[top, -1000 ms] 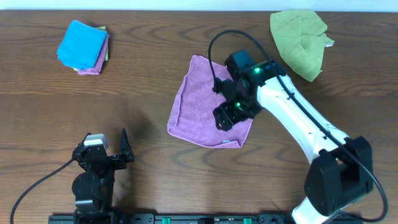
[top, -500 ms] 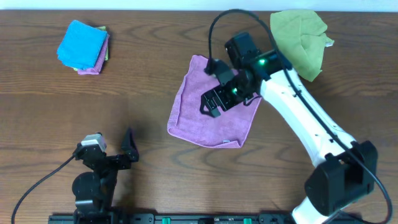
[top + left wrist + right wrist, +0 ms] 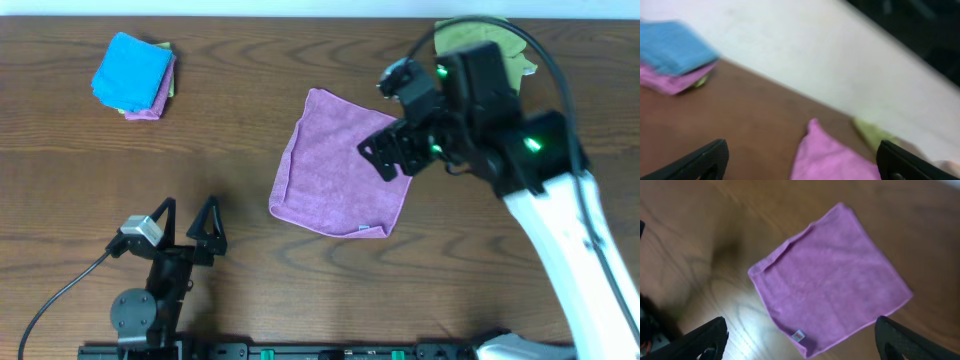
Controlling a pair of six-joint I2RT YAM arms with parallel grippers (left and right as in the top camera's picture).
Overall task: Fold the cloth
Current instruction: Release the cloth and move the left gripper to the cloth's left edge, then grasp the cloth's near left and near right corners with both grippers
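On table (image 3: 230, 120): pink cloth (image 3: 335, 165) sits centre, flat, unfolded, near-square, skewed to the front edge, tag at near corner. Right claw (image 3: 380, 160) hovers over its right edge, jaws wide apart, empty, so it's the nearer arm. Left claw (image 3: 188, 222) near-left, well apart from it, jaws also spread.

Pink-purple cloth (image 3: 335, 165) lies spread flat on the wooden counter (image 3: 230, 150), near its middle.

The roughly square, fuzzy-textured piece sits turned at an angle, with one corner pointing toward the far edge and another toward the near side. It rests smooth and largely unwrinkled, with a raised hem running along its left edge. A small white label (image 3: 798, 335) shows at the lower edge, close to the near corner. The left edge curls over and doesn't lie flat on the wood.
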